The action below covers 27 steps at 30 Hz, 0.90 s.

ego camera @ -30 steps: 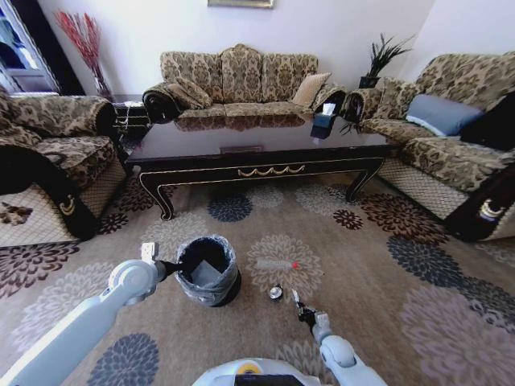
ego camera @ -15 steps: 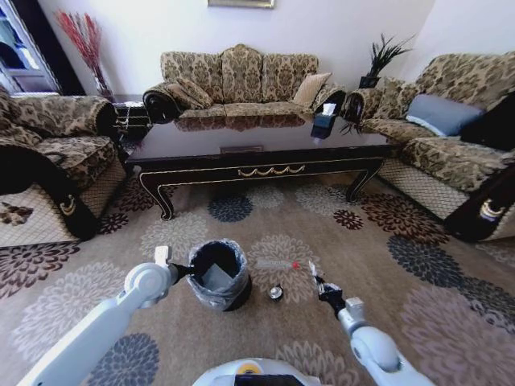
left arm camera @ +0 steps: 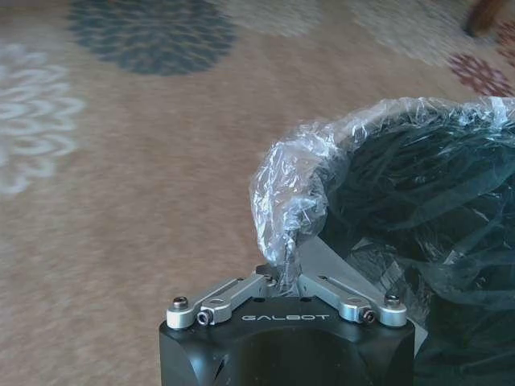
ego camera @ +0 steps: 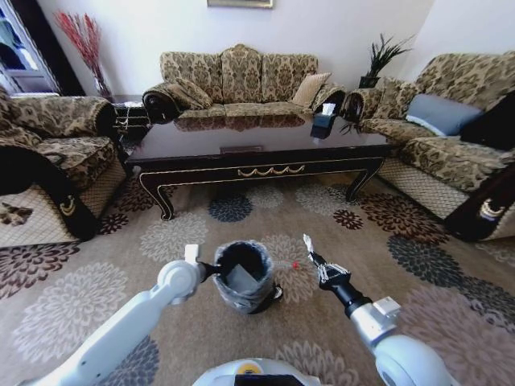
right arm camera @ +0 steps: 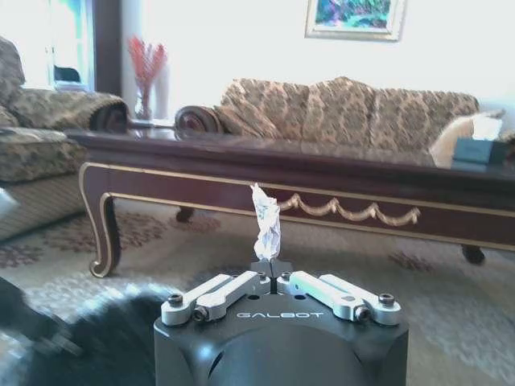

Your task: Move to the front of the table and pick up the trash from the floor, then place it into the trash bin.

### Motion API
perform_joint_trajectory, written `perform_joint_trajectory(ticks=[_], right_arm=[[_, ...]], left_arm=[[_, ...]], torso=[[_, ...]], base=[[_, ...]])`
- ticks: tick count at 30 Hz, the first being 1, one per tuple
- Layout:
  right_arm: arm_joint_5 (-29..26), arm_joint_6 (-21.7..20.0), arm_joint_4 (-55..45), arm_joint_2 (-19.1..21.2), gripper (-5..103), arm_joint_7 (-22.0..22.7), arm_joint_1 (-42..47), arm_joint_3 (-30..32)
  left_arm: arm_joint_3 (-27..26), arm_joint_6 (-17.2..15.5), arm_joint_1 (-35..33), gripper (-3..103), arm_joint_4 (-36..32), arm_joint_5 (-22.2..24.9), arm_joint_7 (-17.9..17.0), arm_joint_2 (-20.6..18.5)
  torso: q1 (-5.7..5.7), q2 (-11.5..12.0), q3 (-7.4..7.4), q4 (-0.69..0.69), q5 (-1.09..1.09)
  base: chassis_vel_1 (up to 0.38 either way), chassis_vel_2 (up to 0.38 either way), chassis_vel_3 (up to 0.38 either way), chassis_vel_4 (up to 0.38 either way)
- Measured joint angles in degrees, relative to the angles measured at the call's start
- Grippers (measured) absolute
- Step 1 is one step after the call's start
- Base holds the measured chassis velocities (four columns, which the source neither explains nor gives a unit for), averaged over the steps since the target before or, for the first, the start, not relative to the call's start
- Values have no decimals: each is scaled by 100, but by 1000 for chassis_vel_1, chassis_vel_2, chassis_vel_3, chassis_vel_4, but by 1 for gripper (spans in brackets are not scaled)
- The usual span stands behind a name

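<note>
Both arms are smooth white-grey tubes with rounded joints. The left gripper (left arm camera: 280, 277) and the right gripper (right arm camera: 271, 269) each sit on a glossy black block lettered GALBOT in white, with silver linkage bars fixed by dark screws. The right wrist has a black ribbed section. A yellow spot marks the white torso top.

Glossy dark wood table (ego camera: 249, 149) with gold scrollwork, beige medallion-patterned floor (ego camera: 402, 241), black trash bin (ego camera: 244, 277), grey liner

Patterned three-seat sofa (ego camera: 240, 80) against white wall (ego camera: 322, 24); matching sofas either side; red dried stems (ego camera: 80, 36) left, potted plant (ego camera: 382, 56) right.
</note>
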State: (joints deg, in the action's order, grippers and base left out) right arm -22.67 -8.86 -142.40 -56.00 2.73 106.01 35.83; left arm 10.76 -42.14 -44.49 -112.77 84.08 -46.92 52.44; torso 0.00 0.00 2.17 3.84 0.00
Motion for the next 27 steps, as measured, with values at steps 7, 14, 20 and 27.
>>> perform_joint_trajectory(ticks=[7,14,20,27], right_arm=[[370,96,-139,-61,0,-142,173,-109],[698,187,3,-55,0,-242,220,-280],[1029,329,134,-74,2,-500,321,-367],[1120,347,328,-35,29,-596,277,-460]], left_arm=[[937,0,625,0,40,167,-117,177],[1215,0,743,0,56,190,-184,387],[1207,0,715,0,27,196,-195,367],[1091,0,642,0,-1,198,-195,320]], torso=[[0,0,0,-1,-1],[0,0,0,0,-1],[0,0,0,-1,0],[0,0,0,-1,0]], base=[[0,0,0,0],[0,0,0,0],[0,0,0,0],[0,0,0,0]])
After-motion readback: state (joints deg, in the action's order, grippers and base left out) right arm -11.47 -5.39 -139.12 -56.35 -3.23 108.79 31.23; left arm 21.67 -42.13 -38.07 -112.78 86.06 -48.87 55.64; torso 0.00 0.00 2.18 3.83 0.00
